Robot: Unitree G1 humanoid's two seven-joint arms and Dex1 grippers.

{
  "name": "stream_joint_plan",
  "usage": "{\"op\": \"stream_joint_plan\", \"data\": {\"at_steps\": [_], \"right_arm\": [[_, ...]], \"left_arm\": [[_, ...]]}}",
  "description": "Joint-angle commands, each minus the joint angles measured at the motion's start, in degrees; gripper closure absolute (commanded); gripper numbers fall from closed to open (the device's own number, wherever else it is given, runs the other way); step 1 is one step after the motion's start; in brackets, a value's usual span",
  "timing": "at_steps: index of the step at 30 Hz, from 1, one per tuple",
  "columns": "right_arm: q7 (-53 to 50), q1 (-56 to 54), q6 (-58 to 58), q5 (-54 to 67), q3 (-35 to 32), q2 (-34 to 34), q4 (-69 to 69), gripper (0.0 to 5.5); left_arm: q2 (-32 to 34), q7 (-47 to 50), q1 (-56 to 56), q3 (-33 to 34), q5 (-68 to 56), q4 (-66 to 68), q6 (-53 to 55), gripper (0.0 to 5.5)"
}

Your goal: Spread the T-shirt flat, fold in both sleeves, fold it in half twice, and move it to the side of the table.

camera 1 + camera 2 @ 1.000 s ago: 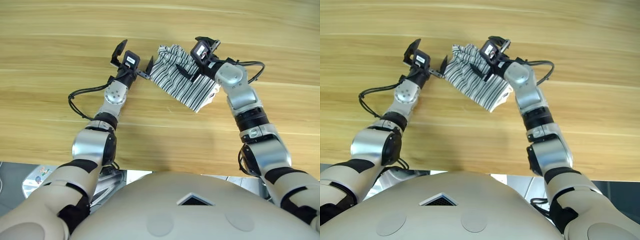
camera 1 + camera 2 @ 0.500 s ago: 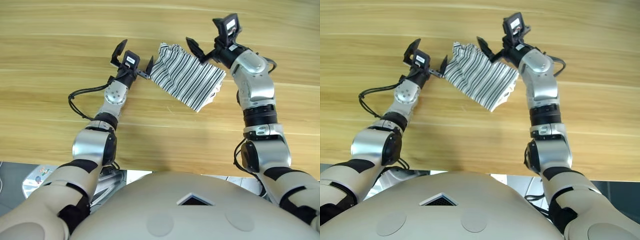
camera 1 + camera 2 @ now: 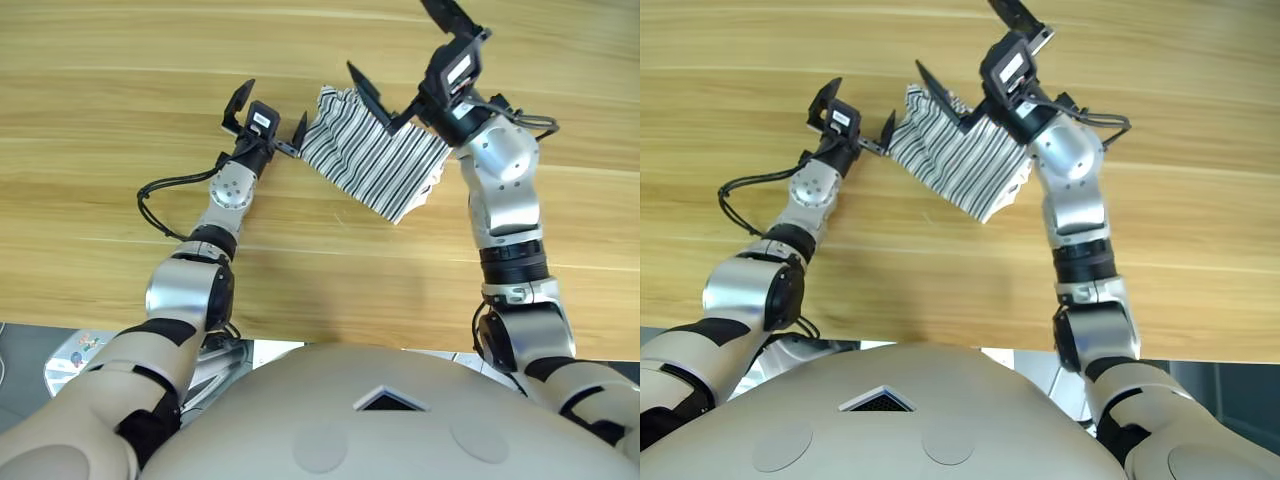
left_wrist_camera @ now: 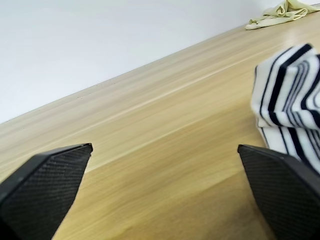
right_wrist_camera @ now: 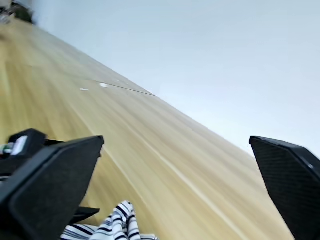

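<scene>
So the striped T-shirt [image 3: 370, 160] is sitting on the wooden bench [image 3: 120, 60] as a folded-up bundle. It has black and white stripes and lies at a slant. The end nearest the left arm is a bit bunched up, and a white flap pokes out at the opposite, nearer corner. It's lying loose, not gripped by either arm.

The left end effector [image 3: 270, 112] is right beside the T-shirt's bunched end, low over the wood. Its two fingers are spread wide with nothing between them. One fingertip sits just at the edge of the fabric, but I honestly can't tell from the head views whether it actually touches. In the left wrist view the stripes [image 4: 290, 100] show up just beside one of the dark fingers [image 4: 285, 180], and the gap between the two fingers is bare wood.

The right end effector [image 3: 405, 50] is at the T-shirt's other end, raised above its far edge. It's also gaping wide and holding nothing. In the head views one finger hangs over the stripes, and the other points away past the T-shirt. Its wrist view catches a small bit of striped fabric [image 5: 120, 222] in the gap between its spread fingers.

Well away from the T-shirt, at the back of the bench by the white wall [image 4: 100, 40], a pale yellowish cloth [image 4: 280, 12] lies crumpled.
</scene>
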Motion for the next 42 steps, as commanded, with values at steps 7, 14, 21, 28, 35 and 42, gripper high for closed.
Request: {"op": "stream_joint_plan", "data": {"at_steps": [7, 14, 21, 28, 35, 42], "right_arm": [[-5.8, -3.3, -4.7, -14.6, 7.2, -0.5, 13.0, 1.28], [-6.4, -4.0, -6.4, -16.6, 9.5, -0.1, 16.6, 2.47], [-4.6, -3.1, -7.3, -16.4, 12.5, 0.6, 14.5, 3.70], [-5.8, -5.5, -5.8, -18.3, 13.7, 1.4, 18.3, 4.82], [-9.6, -8.2, -4.9, -20.8, 13.1, 1.8, 26.0, 5.46], [-15.6, -13.6, -1.5, -22.1, 11.7, 2.5, 41.6, 5.46]], "left_arm": [[-0.2, -0.8, -0.2, 0.6, -0.3, 0.3, 0.8, 0.10], [-0.4, -1.2, -0.4, 0.8, -0.4, 0.4, 1.1, 0.10], [-0.7, -1.6, -0.4, 0.9, -0.7, 0.4, 1.4, 0.10], [-0.8, -1.5, -0.4, 1.0, -0.8, 0.4, 1.4, 0.10], [-0.9, -1.4, -0.3, 1.1, -0.9, 0.4, 1.3, 0.10], [-0.9, -1.2, -0.3, 1.1, -0.9, 0.3, 1.3, 0.10]]}}
